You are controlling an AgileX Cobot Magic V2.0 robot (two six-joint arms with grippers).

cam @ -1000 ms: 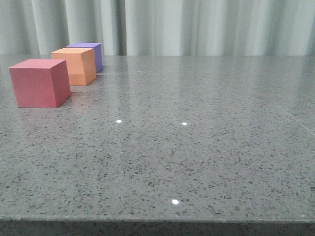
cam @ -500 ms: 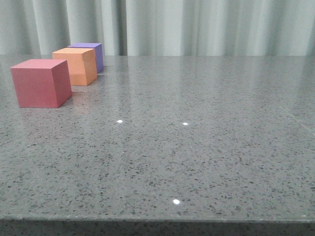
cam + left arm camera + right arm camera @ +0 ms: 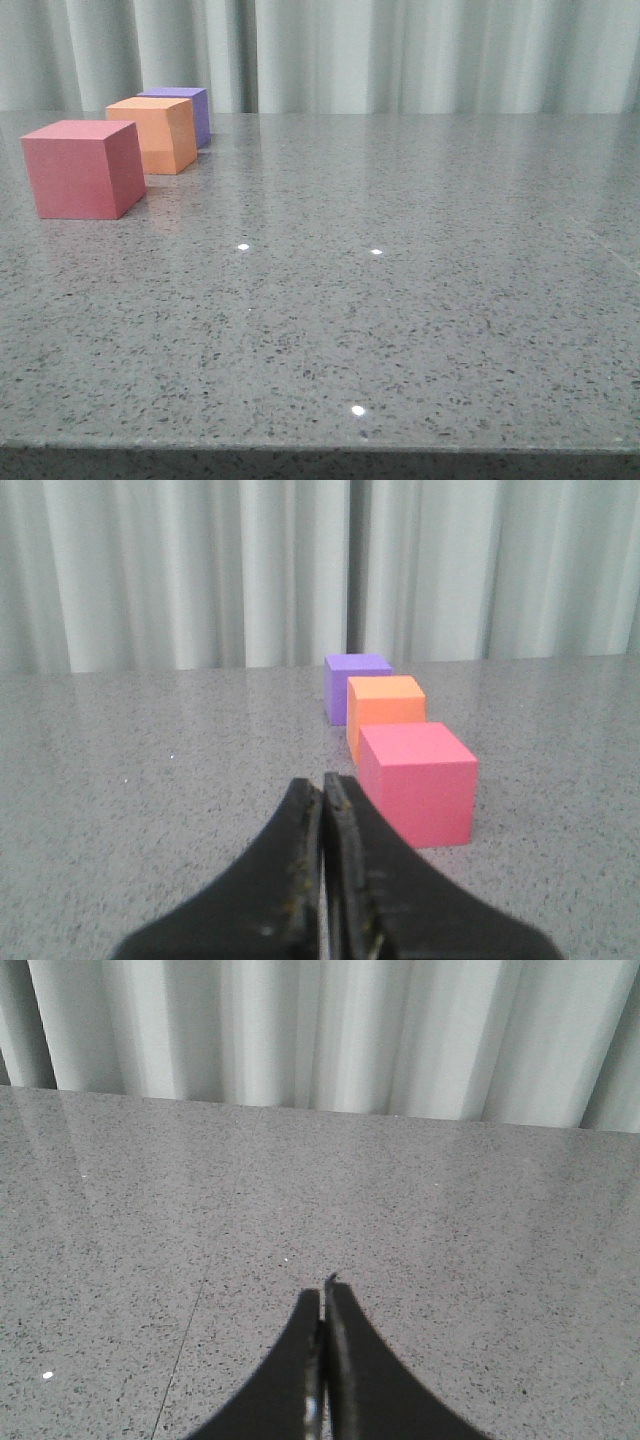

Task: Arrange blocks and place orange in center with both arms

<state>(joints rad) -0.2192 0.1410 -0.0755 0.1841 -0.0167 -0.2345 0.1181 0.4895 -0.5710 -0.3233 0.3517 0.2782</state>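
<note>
Nothing has shifted over the last second. I see the pink cube (image 3: 83, 168), orange cube (image 3: 153, 134) and purple cube (image 3: 187, 112) lined up far left on the table (image 3: 400, 300), orange already between them. Left gripper (image 3: 323, 785) and right gripper (image 3: 323, 1295) are both pressed together, empty, clear of blocks.

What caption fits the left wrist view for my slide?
Closed left gripper faces a row of three cubes on the table: pinkish-red cube nearest, orange cube, then purple cube.
</note>
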